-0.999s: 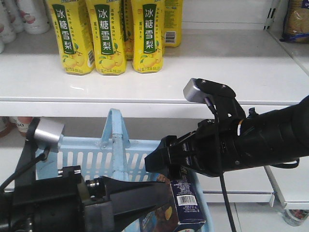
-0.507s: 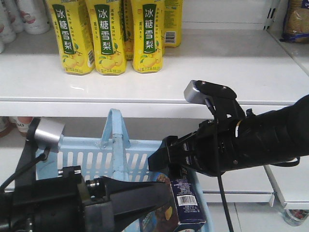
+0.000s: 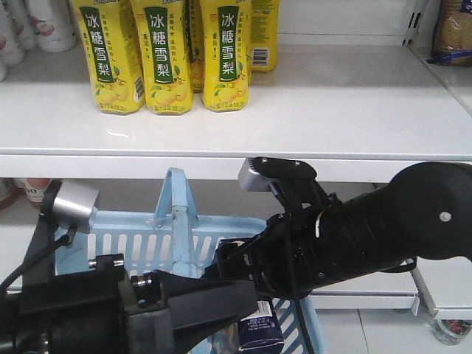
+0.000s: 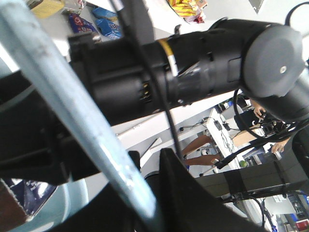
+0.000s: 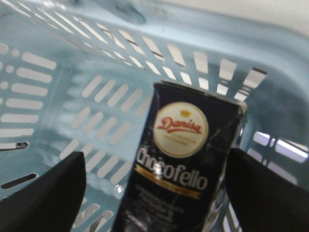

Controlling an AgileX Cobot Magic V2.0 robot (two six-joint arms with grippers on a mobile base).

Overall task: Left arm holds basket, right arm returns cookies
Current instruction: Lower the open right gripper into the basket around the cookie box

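- Cookies (image 5: 178,164): upright inside basket (image 5: 43,87), near a slotted corner.
- Right gripper (image 5: 155,154): fingers spread, one each side of cookies, not clamped.
- Left gripper (image 3: 228,302): by a basket bar; grip cannot tell.
- Likely light, stiff cardboard, glossy, crushable; pinch flat sides mid-height, gently.

Bright even light; cookies (image 5: 178,159) and basket (image 5: 53,92) look soft, perhaps motion blur.
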